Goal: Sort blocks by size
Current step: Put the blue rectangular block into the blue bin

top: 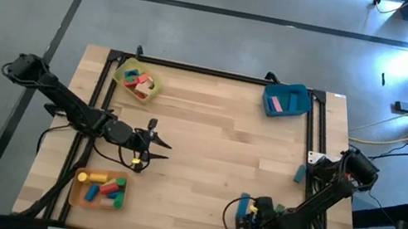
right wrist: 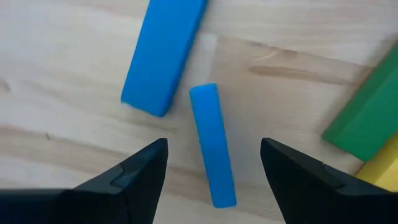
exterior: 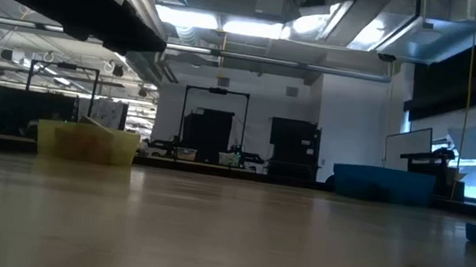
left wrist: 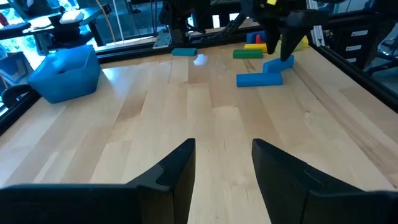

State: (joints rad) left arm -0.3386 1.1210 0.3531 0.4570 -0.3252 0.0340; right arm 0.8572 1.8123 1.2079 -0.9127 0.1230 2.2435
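Note:
In the right wrist view a thin blue bar [right wrist: 210, 118] lies flat on the table, with a broader blue block [right wrist: 163, 53] beside its far end. A green block [right wrist: 367, 118] and a yellow one [right wrist: 384, 169] lie to one side. My right gripper [right wrist: 213, 147] hangs open above the thin bar, pointing down, one finger on either side and clear of it. In the high view it is near the table's front right [top: 245, 216]. My left gripper [left wrist: 224, 148] is open and holds nothing; it hovers over bare wood at the table's left [top: 155, 145].
A yellow tray [top: 136, 80] with blocks stands at the far left, a blue tray [top: 286, 100] with a pink block at the far right, and an orange tray [top: 98, 189] with several blocks at the near left. A lone blue block [top: 298, 175] lies by the right edge.

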